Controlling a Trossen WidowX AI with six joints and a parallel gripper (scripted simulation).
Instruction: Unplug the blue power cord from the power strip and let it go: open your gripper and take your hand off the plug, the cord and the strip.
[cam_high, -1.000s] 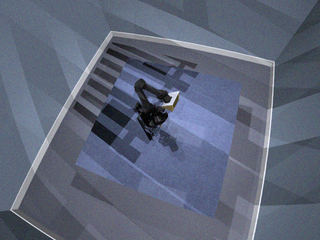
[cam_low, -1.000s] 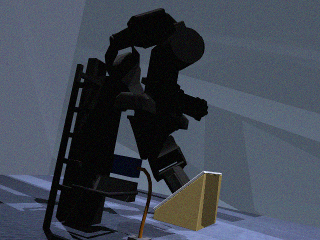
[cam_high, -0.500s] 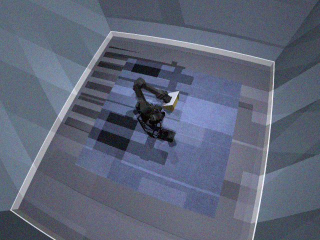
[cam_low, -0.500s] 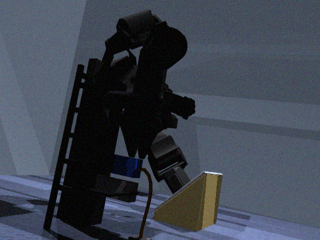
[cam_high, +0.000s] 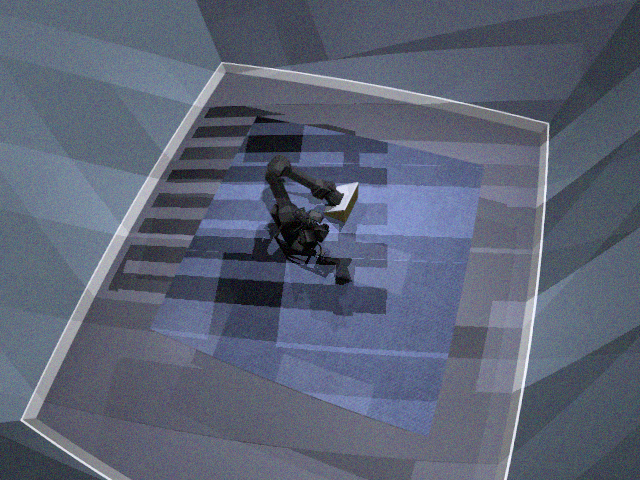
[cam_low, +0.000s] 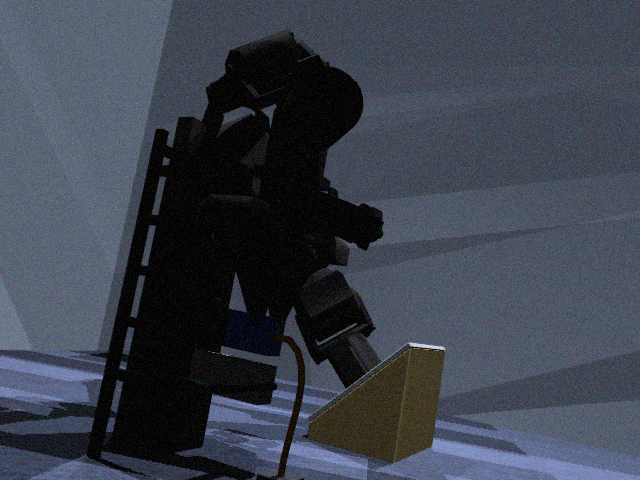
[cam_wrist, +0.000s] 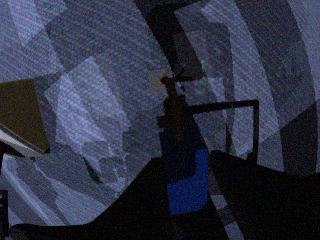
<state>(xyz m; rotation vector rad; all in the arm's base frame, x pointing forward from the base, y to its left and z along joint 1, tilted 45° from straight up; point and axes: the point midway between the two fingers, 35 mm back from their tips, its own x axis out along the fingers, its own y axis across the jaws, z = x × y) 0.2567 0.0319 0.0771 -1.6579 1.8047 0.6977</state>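
The blue plug (cam_low: 242, 333) (cam_wrist: 192, 192) sticks out from the side of the tall dark upright strip (cam_low: 155, 330) and appears to be still seated in it. Its orange-brown cord (cam_low: 299, 372) (cam_wrist: 175, 107) curves from the plug's outer end down to the floor. My gripper (cam_low: 267, 314) (cam_wrist: 184, 162) points down at the plug from above, its fingers parted. In the wrist view the fingers stand on either side of the plug, with no clear grip on it. Poor light hides whether they touch it. The arm hides the plug in the top view.
A dark grey plug (cam_low: 232, 370) sits just below the blue one on the strip. A thin black ladder-like frame (cam_low: 139, 270) stands beside the strip. The arm's base is on a yellow wedge (cam_low: 372, 403) (cam_high: 351, 202) with a white top. A pale low wall (cam_high: 382, 88) surrounds the floor.
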